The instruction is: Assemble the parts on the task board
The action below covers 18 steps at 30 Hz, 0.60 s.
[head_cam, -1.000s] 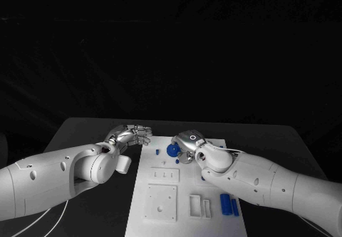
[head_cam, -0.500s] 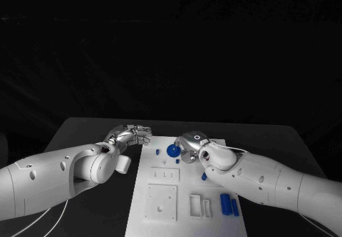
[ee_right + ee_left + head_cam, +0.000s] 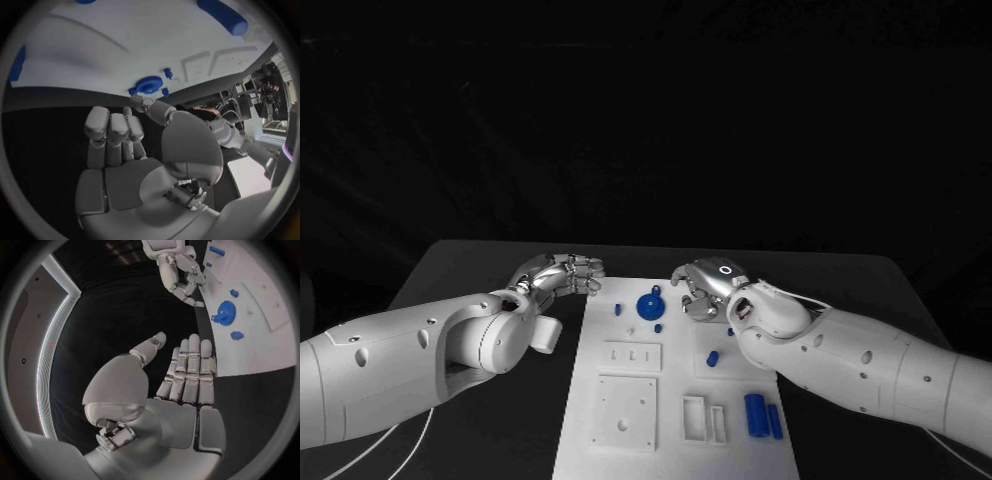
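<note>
The left hand (image 3: 565,274) hovers over the black table (image 3: 459,265) just off the task board's (image 3: 625,370) far left corner, fingers loosely curled and together, holding nothing. The right hand (image 3: 710,287) hangs above the board's far right edge, fingers curled loosely, also empty. A blue disc part (image 3: 649,304) lies between them, at the right hand's 9 o'clock. Two blue cylinders (image 3: 762,413) lie at the board's near right.
</note>
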### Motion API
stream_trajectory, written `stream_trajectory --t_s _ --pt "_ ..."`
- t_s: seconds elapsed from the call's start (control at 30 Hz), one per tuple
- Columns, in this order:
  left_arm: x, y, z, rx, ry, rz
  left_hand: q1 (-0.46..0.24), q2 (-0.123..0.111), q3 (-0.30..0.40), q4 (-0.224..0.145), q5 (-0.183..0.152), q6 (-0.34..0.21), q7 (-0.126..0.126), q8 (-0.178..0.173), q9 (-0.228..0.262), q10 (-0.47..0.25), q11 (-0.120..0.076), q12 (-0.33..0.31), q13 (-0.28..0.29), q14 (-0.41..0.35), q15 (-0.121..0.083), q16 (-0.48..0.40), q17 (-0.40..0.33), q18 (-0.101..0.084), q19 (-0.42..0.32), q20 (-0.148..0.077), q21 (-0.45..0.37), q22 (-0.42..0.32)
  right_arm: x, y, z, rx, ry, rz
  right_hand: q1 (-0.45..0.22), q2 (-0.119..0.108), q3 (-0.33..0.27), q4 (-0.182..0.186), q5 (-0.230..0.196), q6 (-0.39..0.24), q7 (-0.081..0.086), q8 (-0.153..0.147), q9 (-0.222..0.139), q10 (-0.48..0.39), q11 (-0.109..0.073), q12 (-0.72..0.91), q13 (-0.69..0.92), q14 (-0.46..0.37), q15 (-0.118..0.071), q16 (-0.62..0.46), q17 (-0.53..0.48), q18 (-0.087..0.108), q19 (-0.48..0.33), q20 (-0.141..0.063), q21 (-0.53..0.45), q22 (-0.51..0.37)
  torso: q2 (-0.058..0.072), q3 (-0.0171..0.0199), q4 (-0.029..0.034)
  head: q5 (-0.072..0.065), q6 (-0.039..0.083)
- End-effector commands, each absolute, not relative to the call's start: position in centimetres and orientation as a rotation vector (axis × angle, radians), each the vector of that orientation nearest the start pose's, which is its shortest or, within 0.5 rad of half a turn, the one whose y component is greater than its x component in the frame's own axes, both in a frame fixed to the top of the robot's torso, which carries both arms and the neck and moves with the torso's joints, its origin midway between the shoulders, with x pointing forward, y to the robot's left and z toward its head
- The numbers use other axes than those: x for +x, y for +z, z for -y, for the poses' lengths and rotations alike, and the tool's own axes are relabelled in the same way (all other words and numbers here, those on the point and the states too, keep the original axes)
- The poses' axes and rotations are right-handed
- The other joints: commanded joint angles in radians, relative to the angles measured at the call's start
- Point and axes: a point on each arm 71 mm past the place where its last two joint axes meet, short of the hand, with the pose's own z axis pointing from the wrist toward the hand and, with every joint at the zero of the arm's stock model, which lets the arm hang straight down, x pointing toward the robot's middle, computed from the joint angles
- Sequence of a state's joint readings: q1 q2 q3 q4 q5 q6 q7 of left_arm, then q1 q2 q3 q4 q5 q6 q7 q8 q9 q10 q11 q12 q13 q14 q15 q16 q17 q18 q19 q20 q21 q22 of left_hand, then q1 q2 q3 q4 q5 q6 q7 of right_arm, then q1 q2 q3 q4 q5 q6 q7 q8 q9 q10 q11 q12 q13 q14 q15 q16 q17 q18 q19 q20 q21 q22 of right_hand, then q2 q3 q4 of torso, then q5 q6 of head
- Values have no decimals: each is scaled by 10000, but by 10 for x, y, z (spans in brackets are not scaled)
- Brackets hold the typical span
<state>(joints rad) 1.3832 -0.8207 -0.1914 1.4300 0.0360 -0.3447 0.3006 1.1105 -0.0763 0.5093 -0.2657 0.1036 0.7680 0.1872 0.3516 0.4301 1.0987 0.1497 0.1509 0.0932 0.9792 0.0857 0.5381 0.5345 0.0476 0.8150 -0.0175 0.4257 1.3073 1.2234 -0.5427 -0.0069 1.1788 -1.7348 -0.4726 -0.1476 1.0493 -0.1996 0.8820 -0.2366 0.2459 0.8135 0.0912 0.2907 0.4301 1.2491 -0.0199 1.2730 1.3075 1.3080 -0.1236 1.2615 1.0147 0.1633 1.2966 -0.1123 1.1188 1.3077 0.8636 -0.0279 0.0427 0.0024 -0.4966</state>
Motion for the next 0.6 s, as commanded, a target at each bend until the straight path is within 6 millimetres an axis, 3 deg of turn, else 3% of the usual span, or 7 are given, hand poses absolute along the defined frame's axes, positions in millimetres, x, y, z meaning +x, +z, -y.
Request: stream_trajectory --t_s 0.03,0.1,0.2,0.27,0.43,0.6 --pt "522 -152 -233 -10890 -13749 -14500 -74 -43 48 -4 -48 -32 37 46 -15 -23 -14 -52 9 38 -45 -33 12 105 -43 -14 36 207 545 -149 157 -1679 6335 -13031 27 -234 -324 85 -371 17 119 91 32 24 109 29 446 53 55 -61 19 985 15 -82 23 91 -21 21 -32 3 24" --pt "522 -152 -234 -10897 -13728 -14484 -76 -43 47 -3 -48 -32 37 47 -15 -22 -14 -51 9 39 -45 -33 12 105 -43 -14 36 207 546 -145 170 -1238 6532 -13113 59 -337 -473 132 -528 61 150 128 51 19 139 34 449 54 84 -66 27 985 10 -100 8 87 -30 21 -19 -16 34" --pt "524 -153 -235 -10900 -13696 -14472 -78 -41 47 -1 -49 -30 36 49 -16 -19 -14 -50 10 39 -44 -34 13 104 -44 -13 37 207 547 -141 194 -1072 6674 -13281 184 -363 -626 161 -530 221 318 218 88 -52 295 -5 420 46 228 -82 40 985 -29 -121 -22 88 -69 65 -71 -9 57" --pt "524 -153 -236 -10906 -13685 -14481 -83 -35 47 3 -49 -26 34 52 -16 -12 -16 -46 12 40 -44 -34 14 103 -43 -12 39 207 549 -142 211 -636 6782 -13631 208 -425 -708 159 -566 242 344 225 88 -138 324 -69 375 36 259 -96 42 985 -55 -110 -33 93 -104 82 -111 -8 69" --pt "526 -155 -237 -10893 -13708 -14505 -108 -22 41 12 -54 -7 25 70 -18 49 -41 -13 30 45 -44 -37 22 101 -47 -12 46 208 557 -148 254 -209 6370 -14051 224 -446 -1100 135 -552 405 504 285 102 -281 478 -139 324 18 408 -121 61 985 -130 -78 -45 120 -184 158 -214 -50 52" --pt "528 -157 -240 -10919 -13650 -14490 -144 -9 29 18 -63 44 5 109 -16 140 -83 35 55 42 -42 -47 30 99 -59 -11 54 207 565 -155 287 194 6021 -14531 177 -471 -1659 50 -576 509 538 307 98 -382 514 -175 283 0 444 -129 93 985 -190 -47 -36 148 -233 234 -287 -91 34"
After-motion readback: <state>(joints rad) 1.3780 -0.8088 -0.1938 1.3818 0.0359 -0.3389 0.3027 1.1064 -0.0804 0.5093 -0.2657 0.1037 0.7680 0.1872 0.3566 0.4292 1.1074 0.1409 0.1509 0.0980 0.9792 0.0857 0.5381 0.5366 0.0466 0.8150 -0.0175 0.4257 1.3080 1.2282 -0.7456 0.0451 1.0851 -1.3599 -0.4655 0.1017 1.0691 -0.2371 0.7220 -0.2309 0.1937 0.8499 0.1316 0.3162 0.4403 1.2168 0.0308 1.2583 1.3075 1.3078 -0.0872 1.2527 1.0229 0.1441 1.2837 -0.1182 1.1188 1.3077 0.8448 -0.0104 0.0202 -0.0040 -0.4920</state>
